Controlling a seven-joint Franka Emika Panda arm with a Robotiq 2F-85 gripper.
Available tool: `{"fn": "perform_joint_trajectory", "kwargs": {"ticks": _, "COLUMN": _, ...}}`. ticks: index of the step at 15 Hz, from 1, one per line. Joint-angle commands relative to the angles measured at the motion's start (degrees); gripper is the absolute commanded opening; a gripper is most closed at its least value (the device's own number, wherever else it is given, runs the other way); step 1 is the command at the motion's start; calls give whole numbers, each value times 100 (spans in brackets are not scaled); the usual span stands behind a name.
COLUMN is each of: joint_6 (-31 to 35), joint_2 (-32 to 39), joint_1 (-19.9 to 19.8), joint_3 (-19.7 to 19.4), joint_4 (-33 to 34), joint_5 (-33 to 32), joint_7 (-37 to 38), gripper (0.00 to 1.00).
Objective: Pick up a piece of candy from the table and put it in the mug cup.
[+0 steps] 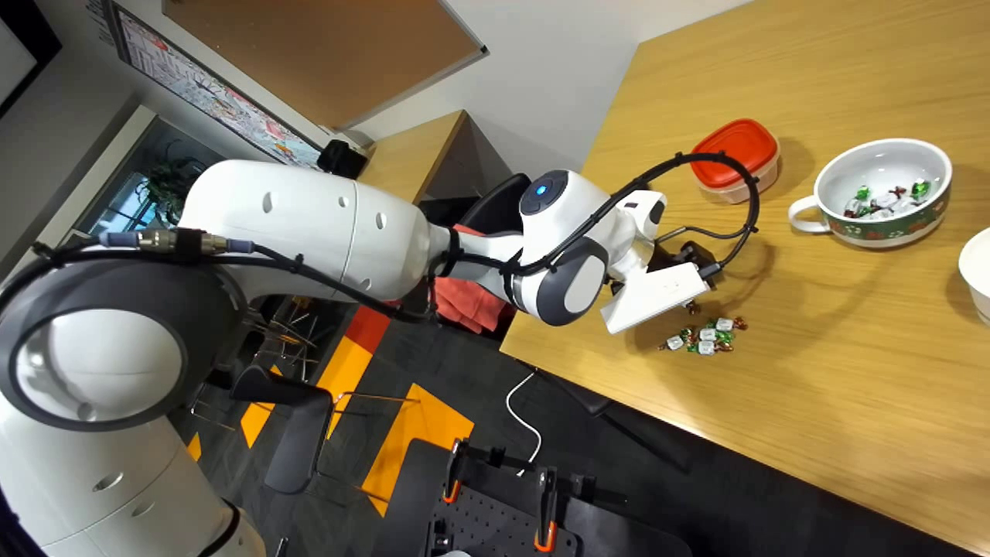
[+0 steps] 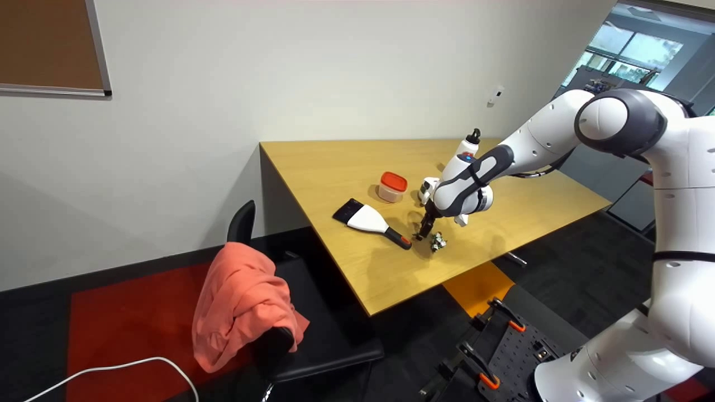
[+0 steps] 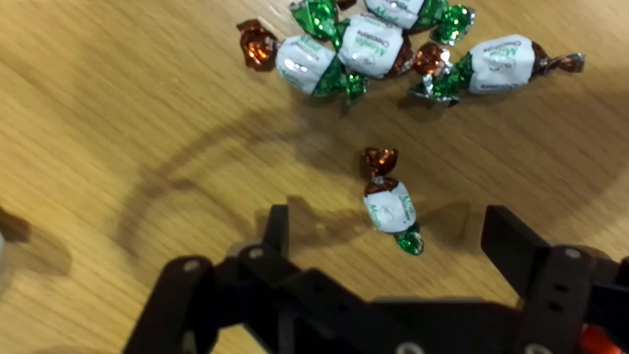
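A wrapped candy [image 3: 390,211] with a white middle and brown and green twisted ends lies alone on the tan table [image 1: 851,387]. My gripper [image 3: 385,221] is open above it, with the candy between the fingertips and touching neither in the wrist view. The gripper also shows low over the table in an exterior view [image 2: 425,228]. A small pile of candies [image 1: 706,340] lies beside the lone one; the pile also shows in the wrist view [image 3: 371,44]. The wide white mug cup [image 1: 882,186] with a green outer band stands right of the arm and holds several candies.
A red-lidded container [image 1: 735,155] stands between the arm and the mug. A white and black scraper tool [image 2: 366,219] lies near the gripper. A white bottle with a black top [image 2: 468,146] stands behind the arm. A white cup-like object [image 1: 978,271] is cut off at the edge.
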Motion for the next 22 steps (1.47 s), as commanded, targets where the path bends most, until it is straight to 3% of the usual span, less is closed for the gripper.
{"fn": "perform_joint_trajectory", "kwargs": {"ticks": 1, "joint_6": 75, "joint_2": 194, "joint_1": -97, "joint_3": 74, "joint_4": 230, "joint_5": -321, "joint_7": 359, "gripper": 74}}
{"fn": "perform_joint_trajectory", "kwargs": {"ticks": 11, "joint_6": 12, "joint_2": 257, "joint_1": -91, "joint_3": 108, "joint_4": 361, "joint_5": -558, "joint_7": 665, "gripper": 0}}
{"fn": "perform_joint_trajectory", "kwargs": {"ticks": 18, "joint_6": -132, "joint_2": -11, "joint_1": -145, "joint_3": 33, "joint_4": 355, "joint_5": -484, "joint_7": 1017, "gripper": 1}}
{"fn": "perform_joint_trajectory", "kwargs": {"ticks": 22, "joint_6": -390, "joint_2": -249, "joint_1": -698, "joint_3": 314, "joint_4": 635, "joint_5": -260, "joint_7": 1212, "gripper": 1}}
